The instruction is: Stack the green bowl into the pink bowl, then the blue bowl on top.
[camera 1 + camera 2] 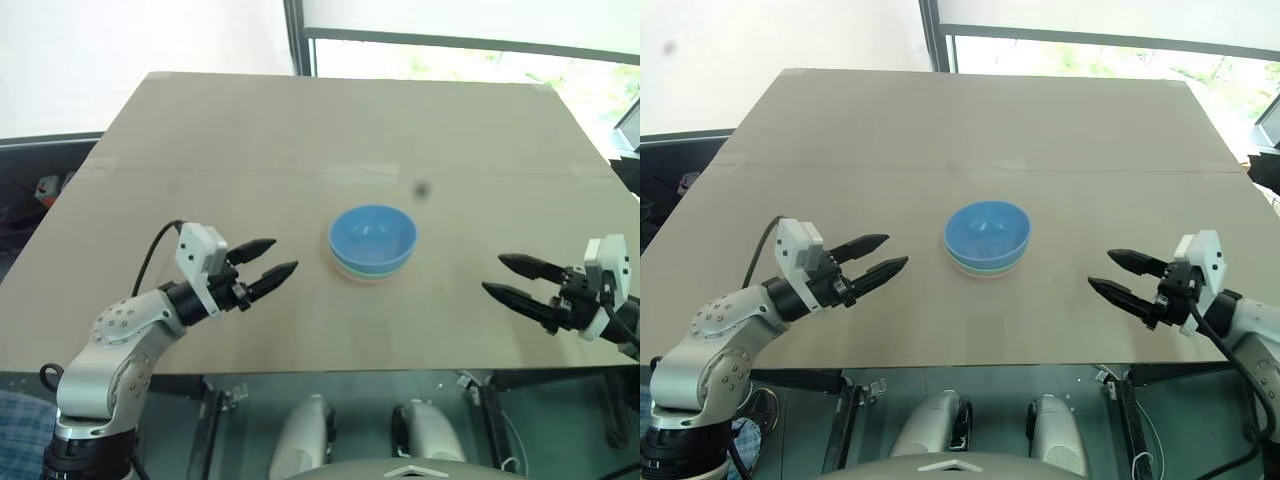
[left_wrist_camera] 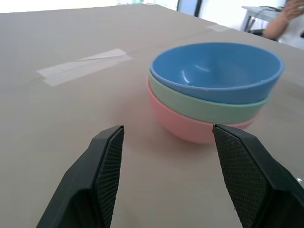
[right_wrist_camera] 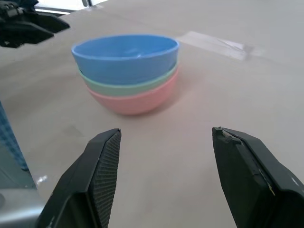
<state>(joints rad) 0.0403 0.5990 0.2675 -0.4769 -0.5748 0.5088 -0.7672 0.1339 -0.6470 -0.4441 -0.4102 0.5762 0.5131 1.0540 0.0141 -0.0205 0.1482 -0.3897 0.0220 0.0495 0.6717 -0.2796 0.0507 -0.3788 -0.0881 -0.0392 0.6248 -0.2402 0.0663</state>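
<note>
Stack complete by the look of it: the blue bowl (image 2: pixel 216 66) sits nested in the green bowl (image 2: pixel 204 104), which sits in the pink bowl (image 2: pixel 187 124), mid-bench (image 1: pixel 300 130). The left end effector (image 1: pixel 268 269) hangs at the stack's nine o'clock, the right end effector (image 1: pixel 515 278) at three o'clock, both with fingers apart, empty, well clear. Doing it well now likely means withdrawing outward without grazing the rims.

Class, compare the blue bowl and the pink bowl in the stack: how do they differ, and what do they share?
The blue bowl sits on top, its inside open to view; the pink bowl is at the bottom, resting on the table, only its outer wall showing. The blue bowl rests in the green bowl; the pink bowl holds it. Both are plain, round, upright.
</note>
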